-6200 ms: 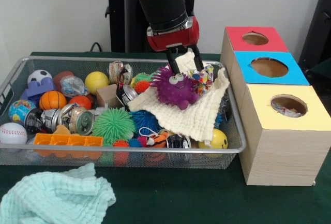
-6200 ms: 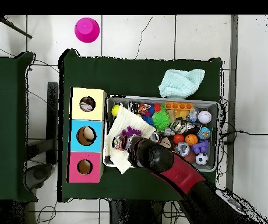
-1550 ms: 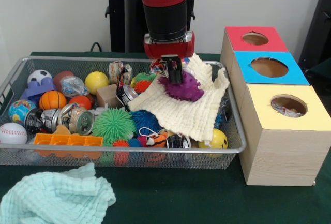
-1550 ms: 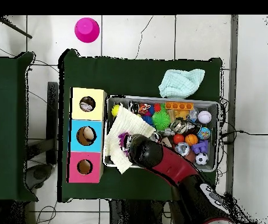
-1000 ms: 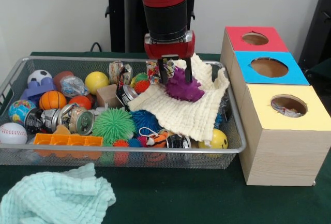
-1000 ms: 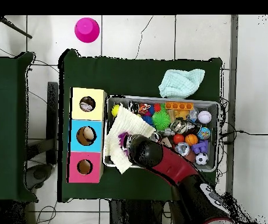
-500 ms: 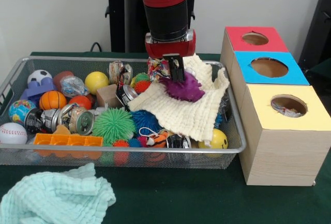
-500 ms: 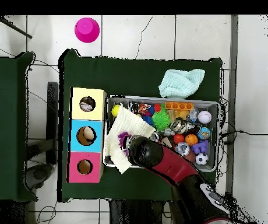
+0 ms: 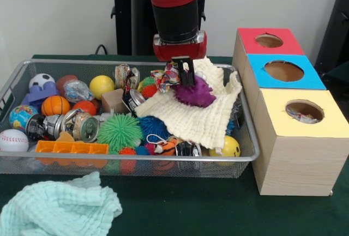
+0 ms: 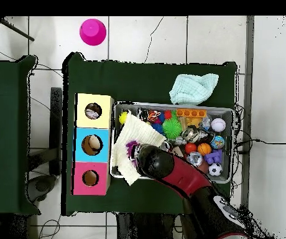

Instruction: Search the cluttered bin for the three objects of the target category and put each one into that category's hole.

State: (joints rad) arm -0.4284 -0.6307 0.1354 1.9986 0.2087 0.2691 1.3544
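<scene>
Gripper [image 9: 186, 78] was down at the back of the wire bin [image 9: 32, 162], its black fingers pinched together on the top of the purple spiky toy [image 9: 195, 93], so it looked clamped on that. That toy sat on the cream cloth [image 9: 192, 117], which draped over the bin's rim at about 3 o'clock. A crumpled colourful wrapper [image 9: 165, 77] sat just beside the fingers at 9 o'clock.

Bin was packed: green spiky ball [image 9: 119, 131], yellow ball [image 9: 101, 86], basketball [image 9: 55, 105], baseball [image 9: 13, 140], crushed can [image 9: 86, 127], orange block [image 9: 71, 147]. Not much free room in there.

Sorting box [image 9: 292, 149] stood just beside the bin at 3 o'clock, with the red hole [image 9: 269, 41], blue hole [image 9: 283, 71] and yellow hole [image 9: 304, 111] all open on top. A mint cloth [image 9: 57, 206] lay on the green table [image 9: 218, 209] near the front edge, at about 7 o'clock.
</scene>
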